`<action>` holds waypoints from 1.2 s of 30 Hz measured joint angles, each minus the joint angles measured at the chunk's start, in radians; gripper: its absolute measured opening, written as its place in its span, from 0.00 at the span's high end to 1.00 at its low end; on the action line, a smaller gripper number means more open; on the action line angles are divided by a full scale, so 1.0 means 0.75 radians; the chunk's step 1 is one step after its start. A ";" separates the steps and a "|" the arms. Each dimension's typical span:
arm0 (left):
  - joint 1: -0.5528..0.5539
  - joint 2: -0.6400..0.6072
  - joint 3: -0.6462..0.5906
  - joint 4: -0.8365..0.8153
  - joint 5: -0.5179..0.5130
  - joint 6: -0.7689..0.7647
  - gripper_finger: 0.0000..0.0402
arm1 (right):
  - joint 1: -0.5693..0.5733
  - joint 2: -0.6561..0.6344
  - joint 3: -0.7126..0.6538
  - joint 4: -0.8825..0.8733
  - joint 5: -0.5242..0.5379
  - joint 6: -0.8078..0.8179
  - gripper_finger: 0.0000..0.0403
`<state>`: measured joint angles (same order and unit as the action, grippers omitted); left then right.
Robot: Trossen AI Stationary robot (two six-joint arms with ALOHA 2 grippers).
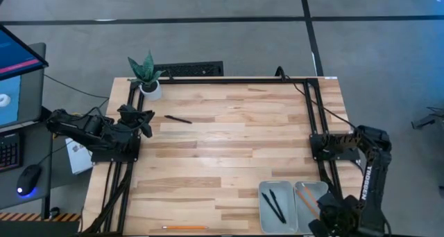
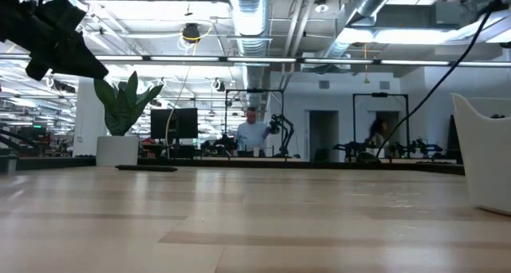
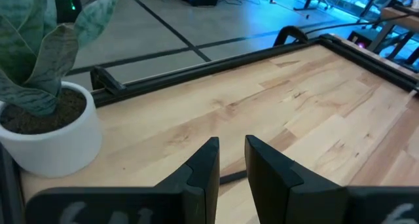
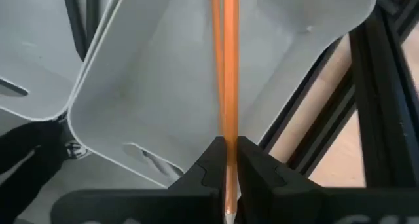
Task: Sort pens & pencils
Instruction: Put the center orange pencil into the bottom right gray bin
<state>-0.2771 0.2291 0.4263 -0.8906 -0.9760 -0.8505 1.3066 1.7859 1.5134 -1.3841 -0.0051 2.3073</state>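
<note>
The worktop (image 1: 229,147) is pale butcher-block wood in long glued strips, edged by a black metal frame, and stands on a grey floor crossed by dark lines. A potted plant (image 1: 147,76) in a white pot sits at one far corner of it and serves as the landmark here.

Just beside the plant, the left claw (image 1: 143,120) hangs above the wood with its fingers (image 3: 206,165) close together, a narrow gap between them and nothing in it. A single black pen (image 1: 178,119) lies flat on the wood near the plant, just beyond that claw.

At the corner diagonally opposite the plant stand two pale grey trays side by side. The tray nearer the plant (image 1: 277,208) holds two black pens (image 1: 274,206). The right claw (image 4: 228,178) is over the farther tray (image 4: 150,99), pinching an orange pencil (image 4: 224,67) that runs straight out over the tray's floor. Another orange pencil (image 1: 184,227) lies along the worktop's near edge, well apart from the plant.

Level across the wood, the room behind is a wide open workshop with bright ceiling lights, exposed silver ducts and pipes, dark monitors and other rigs; a person (image 2: 252,133) stands far back beyond the worktop.
</note>
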 joint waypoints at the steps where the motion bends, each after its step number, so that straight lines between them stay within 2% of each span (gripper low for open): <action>1: 0.000 0.000 0.000 0.000 -0.001 0.000 0.84 | 0.003 0.000 0.000 -0.001 0.003 -0.001 0.88; 14: 0.000 0.000 0.000 0.000 -0.009 0.001 0.84 | 0.000 0.101 0.002 -0.020 0.024 -0.041 0.88; 36: 0.000 0.000 0.000 -0.001 -0.006 0.001 0.84 | -0.035 0.108 -0.016 -0.012 0.003 -0.020 0.88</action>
<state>-0.2771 0.2291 0.4265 -0.8909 -0.9808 -0.8497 1.2807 1.8671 1.5016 -1.3931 -0.0029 2.2925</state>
